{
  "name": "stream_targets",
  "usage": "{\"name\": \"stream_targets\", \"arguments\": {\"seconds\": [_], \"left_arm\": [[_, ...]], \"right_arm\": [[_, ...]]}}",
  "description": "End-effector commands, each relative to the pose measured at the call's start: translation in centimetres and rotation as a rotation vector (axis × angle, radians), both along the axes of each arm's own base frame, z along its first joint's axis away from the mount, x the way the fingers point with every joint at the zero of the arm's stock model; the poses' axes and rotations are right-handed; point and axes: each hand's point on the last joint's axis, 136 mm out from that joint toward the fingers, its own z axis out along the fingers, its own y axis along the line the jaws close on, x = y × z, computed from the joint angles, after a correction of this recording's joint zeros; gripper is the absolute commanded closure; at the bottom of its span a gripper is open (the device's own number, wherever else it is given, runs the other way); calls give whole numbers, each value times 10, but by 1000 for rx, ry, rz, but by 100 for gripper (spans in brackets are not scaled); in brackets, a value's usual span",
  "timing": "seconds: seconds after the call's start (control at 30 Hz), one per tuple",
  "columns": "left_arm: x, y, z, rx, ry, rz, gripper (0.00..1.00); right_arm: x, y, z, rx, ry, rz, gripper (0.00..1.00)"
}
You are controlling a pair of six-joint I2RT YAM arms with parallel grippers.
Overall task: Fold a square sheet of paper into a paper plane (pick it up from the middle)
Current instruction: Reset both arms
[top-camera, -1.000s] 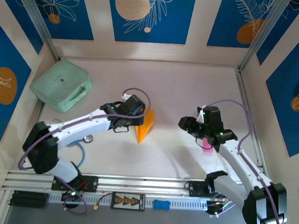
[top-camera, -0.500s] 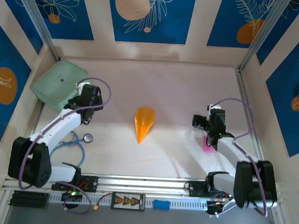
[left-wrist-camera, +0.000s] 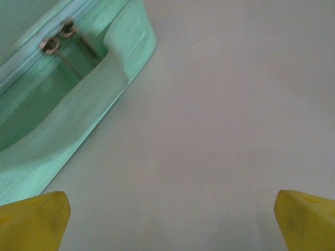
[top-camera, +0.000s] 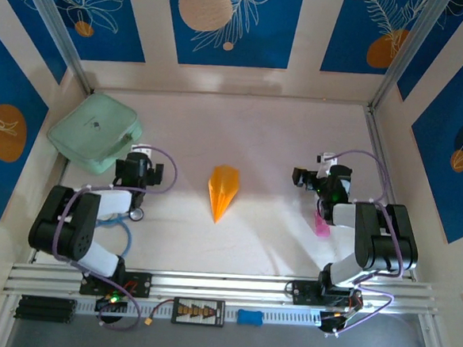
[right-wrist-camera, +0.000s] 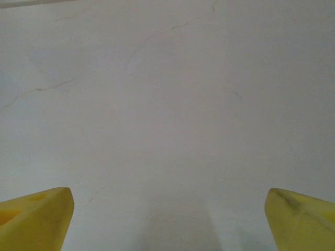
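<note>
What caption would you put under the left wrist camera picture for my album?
Left gripper open and empty over the table, mint-green case beside it.

A second ago the left gripper (top-camera: 140,167) sat against the upper left edge of the paper plane (top-camera: 222,190). It has since drawn back to the left and is now just beside the mint-green case (top-camera: 95,142), with its arm folded in toward its base. The right gripper (top-camera: 316,177) has pulled back as well, and its arm is folded up at the right side. Both sets of jaws have spread wide. The plane's whole outline now shows, uncovered on the table (top-camera: 274,137).
</note>
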Motion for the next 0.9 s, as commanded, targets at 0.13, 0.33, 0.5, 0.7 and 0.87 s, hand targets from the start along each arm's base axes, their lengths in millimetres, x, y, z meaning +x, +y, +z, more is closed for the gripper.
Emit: {"name": "stream_targets", "arguments": {"seconds": [0.13,0.33,0.5,0.7,0.87], "left_arm": [[2,9,25,-144,-249,-51,0],[7,8,26,-126,-253,-54,0],[8,7,27,-126,-260,-57,0],[9,4,26,-129,-251,-78,0],[9,4,26,-128,-252,-78,0]], "right_arm": [[9,1,19,4,-84,-10,1],[9,-1,19,-6,-92,-26,1],[8,0,19,-14,-94,-27,1],[9,0,19,-13,-92,-27,1],[9,0,20,-14,-94,-24,1]]}}
